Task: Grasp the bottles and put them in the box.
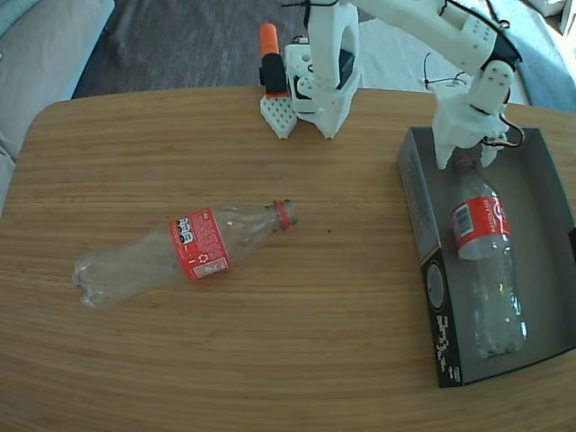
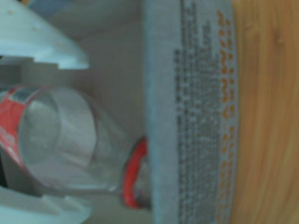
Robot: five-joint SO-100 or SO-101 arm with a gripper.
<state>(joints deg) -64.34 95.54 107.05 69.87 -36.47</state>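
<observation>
The tool (image 1: 465, 160) hides 1 bottle's (image 1: 483, 261) neck in the box (image 1: 416, 193); its grip is unclear. Another bottle (image 1: 180, 247) lies on the bench (image 1: 297, 333).

Fixed view: high, looking down on whole surface (image 1: 297, 333). Wrist view: close, blurred, inside box (image 1: 549, 225); both share boxed bottle (image 1: 481, 243).

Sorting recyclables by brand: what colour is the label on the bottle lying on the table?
Red, on the bottle on the table, clearest in the fixed view.

Print on the box (image 1: 441, 333) and bottle labels (image 1: 200, 245) seems too blurred to read
</observation>
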